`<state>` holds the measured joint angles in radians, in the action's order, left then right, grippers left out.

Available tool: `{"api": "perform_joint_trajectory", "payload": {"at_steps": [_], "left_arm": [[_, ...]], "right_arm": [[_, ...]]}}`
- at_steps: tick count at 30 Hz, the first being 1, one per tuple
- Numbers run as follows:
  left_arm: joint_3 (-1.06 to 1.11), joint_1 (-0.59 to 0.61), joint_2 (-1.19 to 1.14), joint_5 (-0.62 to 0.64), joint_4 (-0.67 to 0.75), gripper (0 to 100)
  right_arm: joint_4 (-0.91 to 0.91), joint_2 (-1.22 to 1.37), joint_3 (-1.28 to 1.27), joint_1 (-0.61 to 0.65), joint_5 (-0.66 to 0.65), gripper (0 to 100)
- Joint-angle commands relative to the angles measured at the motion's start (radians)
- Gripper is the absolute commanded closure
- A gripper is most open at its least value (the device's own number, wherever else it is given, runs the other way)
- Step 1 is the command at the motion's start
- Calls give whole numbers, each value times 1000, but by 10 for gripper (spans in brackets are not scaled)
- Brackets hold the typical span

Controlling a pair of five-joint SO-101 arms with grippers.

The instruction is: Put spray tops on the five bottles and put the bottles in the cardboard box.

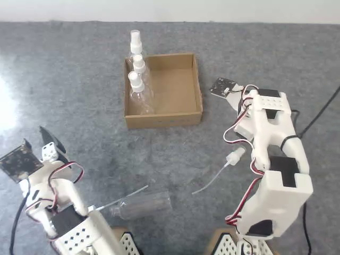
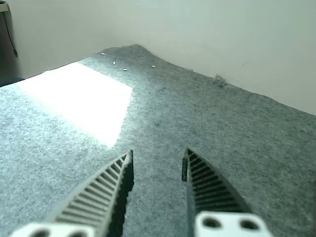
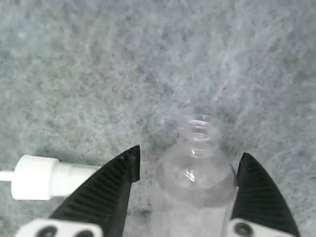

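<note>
A clear bottle [image 3: 195,173] without a top sits between the fingers of my right gripper [image 3: 189,154], neck pointing away toward the grey felt, and the fingers hold its body. A loose white spray top [image 3: 37,177] lies beside it, seen also as the spray top [image 1: 234,156] next to my right arm [image 1: 271,138]. Another clear bottle [image 1: 142,204] lies on its side near the front, a thin spray tube [image 1: 127,197] beside it. Three topped bottles [image 1: 138,85] stand along the left wall of the cardboard box [image 1: 175,119]. My left gripper [image 2: 159,155] is open over bare felt, at the front left [image 1: 53,142].
Grey felt [image 1: 79,79] covers the table up to a pale wall at the back. A bright patch of light [image 2: 74,98] lies on the felt ahead of the left gripper. A black cable [image 1: 321,114] runs off at the right edge. The box's right half [image 1: 175,85] holds nothing.
</note>
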<state>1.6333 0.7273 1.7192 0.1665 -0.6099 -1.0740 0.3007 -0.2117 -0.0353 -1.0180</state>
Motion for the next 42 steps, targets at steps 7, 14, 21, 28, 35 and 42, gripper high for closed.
{"api": "perform_joint_trajectory", "payload": {"at_steps": [7, 14, 21, 28, 35, 42], "left_arm": [[-7, -6, 18, -8, 28, 844], [-7, -6, 18, -8, 28, 844], [-7, -6, 18, -8, 28, 844], [-7, -6, 18, -8, 28, 844], [-7, -6, 18, -8, 28, 844], [-7, -6, 18, -8, 28, 844]], "right_arm": [[-5, -16, 57, -19, -15, 897], [-15, -19, 57, -19, -11, 908], [-16, -85, 54, -19, 89, 912], [-16, -182, 51, -8, 399, 912], [-38, -234, 54, -8, 640, 913], [-170, -337, 49, 81, 775, 912]]}}
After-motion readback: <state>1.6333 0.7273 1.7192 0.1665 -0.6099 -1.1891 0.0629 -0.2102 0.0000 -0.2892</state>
